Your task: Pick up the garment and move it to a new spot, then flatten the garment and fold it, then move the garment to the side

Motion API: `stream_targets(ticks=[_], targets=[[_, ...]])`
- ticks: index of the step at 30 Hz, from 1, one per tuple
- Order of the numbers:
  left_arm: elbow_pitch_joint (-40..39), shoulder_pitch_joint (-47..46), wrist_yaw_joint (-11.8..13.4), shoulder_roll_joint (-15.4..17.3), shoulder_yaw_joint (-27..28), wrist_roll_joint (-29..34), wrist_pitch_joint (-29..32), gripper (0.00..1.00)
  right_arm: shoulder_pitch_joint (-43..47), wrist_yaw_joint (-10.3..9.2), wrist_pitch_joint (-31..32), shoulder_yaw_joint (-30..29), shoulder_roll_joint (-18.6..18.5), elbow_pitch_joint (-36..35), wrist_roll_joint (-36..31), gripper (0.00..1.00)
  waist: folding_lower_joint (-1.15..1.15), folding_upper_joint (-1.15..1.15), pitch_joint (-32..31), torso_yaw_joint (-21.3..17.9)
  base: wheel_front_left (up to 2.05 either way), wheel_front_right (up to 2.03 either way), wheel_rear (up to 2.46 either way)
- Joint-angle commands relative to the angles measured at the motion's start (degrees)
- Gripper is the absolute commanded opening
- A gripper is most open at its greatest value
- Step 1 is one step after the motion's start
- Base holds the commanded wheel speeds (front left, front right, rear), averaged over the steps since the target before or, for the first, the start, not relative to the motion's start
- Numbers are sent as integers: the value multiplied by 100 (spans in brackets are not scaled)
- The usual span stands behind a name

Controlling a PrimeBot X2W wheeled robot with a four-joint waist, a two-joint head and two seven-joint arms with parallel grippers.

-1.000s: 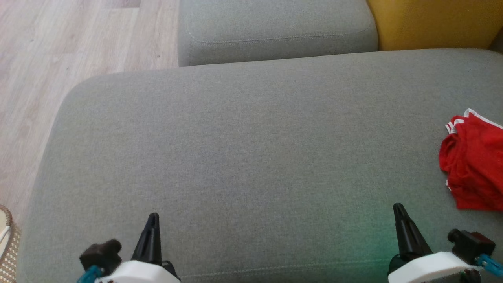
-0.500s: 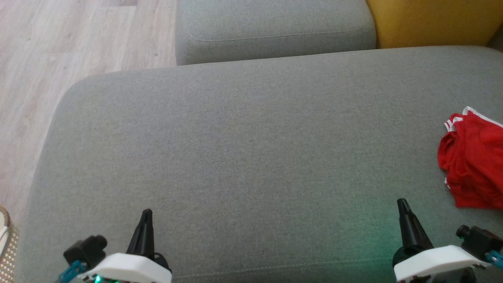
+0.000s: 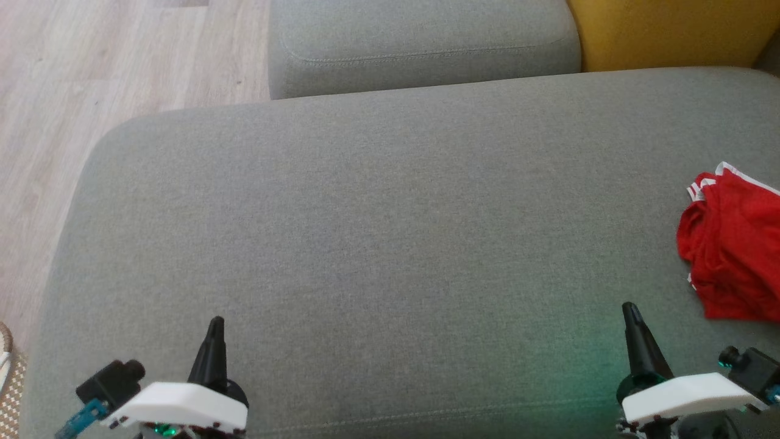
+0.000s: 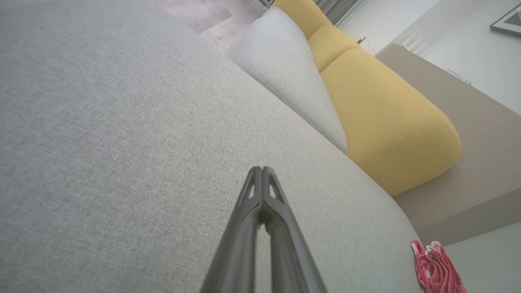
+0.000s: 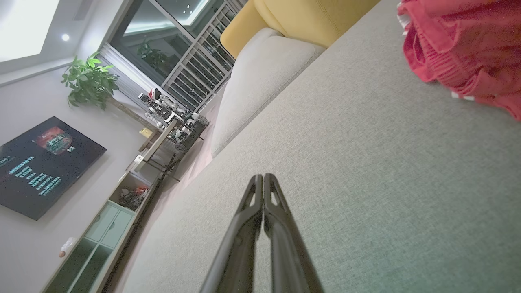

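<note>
Both sets of jaws are pinched fully shut, tip against tip, and nothing is held in either. In the head view the left jaws are seen at about 7 o'clock and the right jaws at about 5 o'clock. Both are hung low over the near edge of the sofa seat (image 3: pixel 378 231), with the dark fingers (image 3: pixel 210 360) pointed toward 12. It reads like a neutral pose tbh: arms set wide apart, tips off the fabric, nothing being reached for.

The garment (image 3: pixel 734 244), red with white trim, is found at 3 o'clock on the seat and is partly cut off by the picture's edge. It lies near the right jaws, up toward 2 o'clock from them, but isn't touched. It looks bunched and wrinkled, and no tidy fold can be made out. A heap like that, off to one side, would fit something waiting to be picked up just as well as something already set aside.

Further out, a grey cushion (image 3: pixel 420 42) is seen at 12, a yellow cushion (image 3: pixel 670 30) at 1 and wood floor (image 3: pixel 91 79) at 10.

As for writing, a wall screen (image 5: pixel 44 167) is caught at 9 o'clock in the right wrist view, with lines of pale text too small to be read. No brand or label can be made out anywhere else.
</note>
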Motion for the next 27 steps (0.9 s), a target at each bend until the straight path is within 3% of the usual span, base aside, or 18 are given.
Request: stream_targets(ticks=[1, 27], targets=[[-137, -345, -67, 86, 165, -182, 41, 0, -334, -1, 50, 24, -119, -164, 186, 0, 0, 0, 3, -3, 0, 0, 0], [62, -663, -361, 92, 582, -1935, 447, 0, -618, -1, 459, -69, -136, -70, 1871, 0, 0, 0, 63, -66, 0, 0, 0]])
